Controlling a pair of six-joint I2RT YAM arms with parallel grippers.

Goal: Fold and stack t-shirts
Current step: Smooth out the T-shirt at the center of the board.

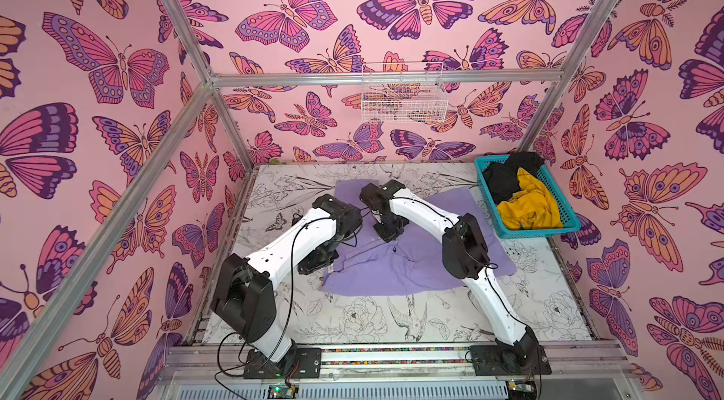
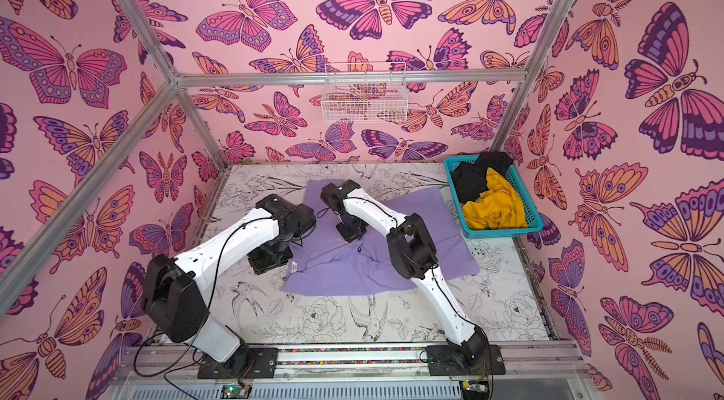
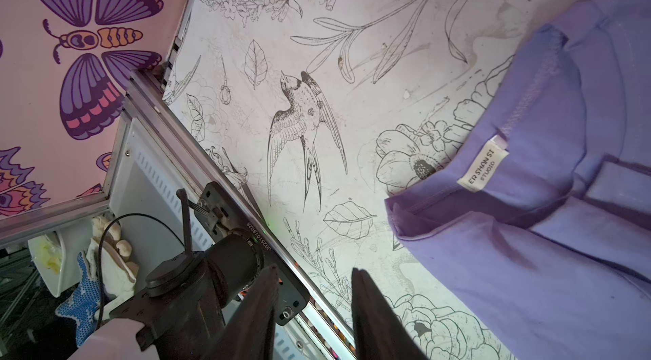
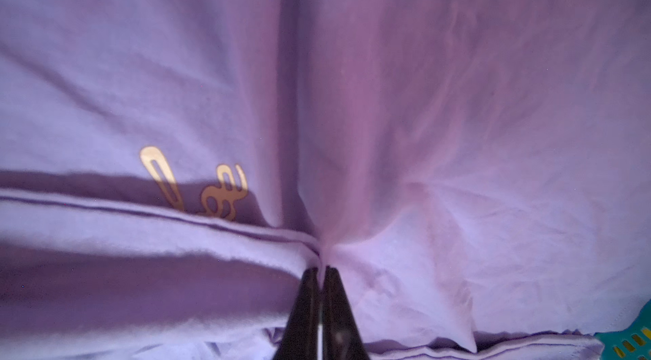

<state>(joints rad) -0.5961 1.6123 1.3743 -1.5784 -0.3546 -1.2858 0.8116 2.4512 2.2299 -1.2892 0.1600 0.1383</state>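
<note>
The lavender t-shirt (image 1: pixel 411 265) (image 2: pixel 352 265) lies spread across the middle of the table in both top views. My right gripper (image 4: pixel 321 268) (image 1: pixel 388 235) is shut on a pinch of that cloth near the shirt's centre, and creases run out from the fingertips. A gold print (image 4: pixel 197 185) shows beside the pinch. My left gripper (image 3: pixel 313 268) (image 1: pixel 315 263) hangs open over the bare table at the shirt's left edge, close to the collar and its white neck label (image 3: pixel 482 164), holding nothing. The mustard-yellow t-shirt (image 1: pixel 529 202) and the black t-shirt (image 1: pixel 505 178) lie crumpled in the basket.
A teal lattice basket (image 1: pixel 533 233) (image 2: pixel 505 232) stands at the table's back right corner. A white wire basket (image 1: pixel 403 100) hangs on the back wall. Aluminium frame rails border the table, and both arm bases sit on the front rail (image 1: pixel 391 355).
</note>
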